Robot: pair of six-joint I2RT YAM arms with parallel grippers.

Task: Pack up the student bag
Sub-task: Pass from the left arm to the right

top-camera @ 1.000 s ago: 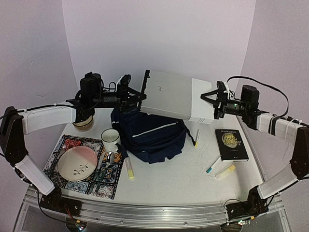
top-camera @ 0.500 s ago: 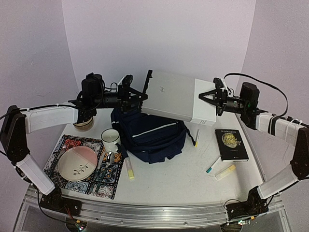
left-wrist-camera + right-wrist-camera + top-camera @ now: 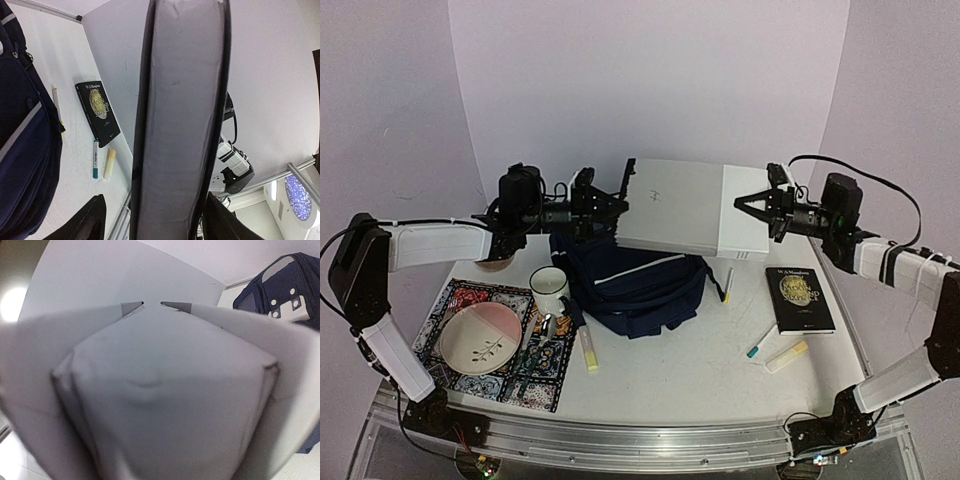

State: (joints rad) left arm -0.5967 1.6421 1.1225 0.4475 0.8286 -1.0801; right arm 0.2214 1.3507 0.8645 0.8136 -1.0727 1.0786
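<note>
We see the student bag [image 3: 635, 280] in dark navy with a thin white stripe. Over the bag's far side, the flat box [image 3: 685, 208] is white, and greyer along its edge. Right of the bag, the book [image 3: 804, 298] is black with a gold emblem, the pen [image 3: 761, 341] teal and the highlighter [image 3: 786, 356] pale yellow. Left of the bag, the mug [image 3: 549, 288] is white with a dark rim. The plate [image 3: 478, 336] is pink and cream with a dark sprig, and the placemat [image 3: 545, 372] is tiled in red, blue and black.

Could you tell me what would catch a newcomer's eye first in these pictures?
A large white box hangs in mid-air over the far side of the student bag: the left gripper straddles its left edge and the right gripper straddles its right end. A pink plate on a patterned mat sits front left.
</note>
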